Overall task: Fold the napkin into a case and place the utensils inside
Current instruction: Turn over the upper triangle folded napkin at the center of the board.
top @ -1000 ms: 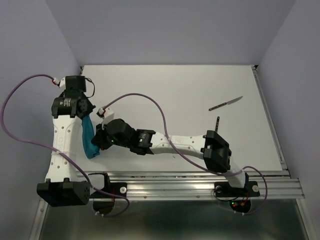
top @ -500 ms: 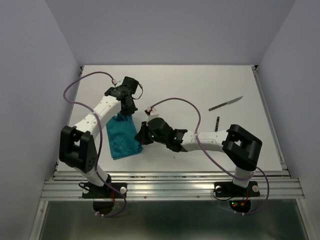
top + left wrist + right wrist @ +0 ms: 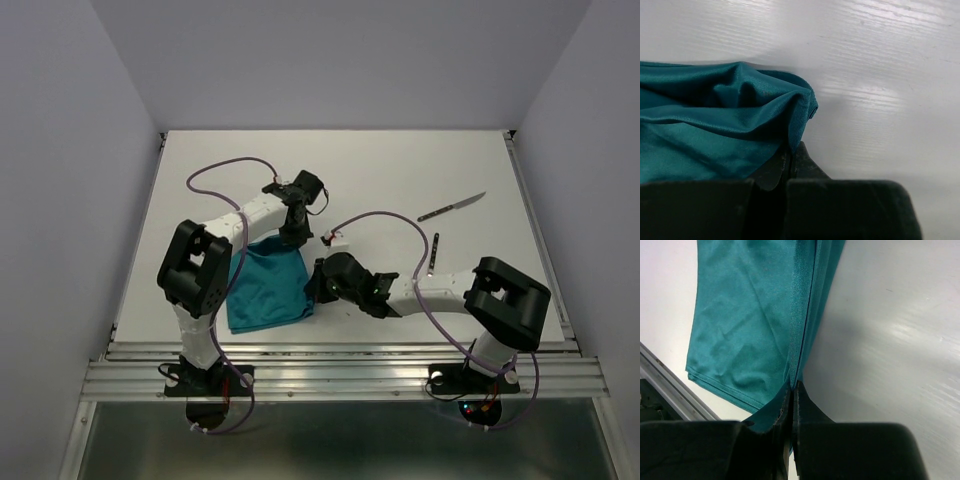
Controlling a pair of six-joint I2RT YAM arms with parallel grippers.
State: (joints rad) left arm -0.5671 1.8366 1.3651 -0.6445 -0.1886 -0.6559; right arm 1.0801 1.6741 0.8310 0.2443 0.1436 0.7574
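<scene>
White table [image 3: 400,170] holds the napkin [image 3: 265,290] (teal); left tool [image 3: 791,152] and right tool [image 3: 792,386] each pinch its edge.

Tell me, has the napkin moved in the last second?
Yes. The napkin has been drawn rightward, away from the table's left edge toward the knife, and now lies spread wider.

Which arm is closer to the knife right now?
Right. The right arm lies toward the near edge from the knife, past the fork; the left arm is farther off to the knife's left, at the napkin.
</scene>
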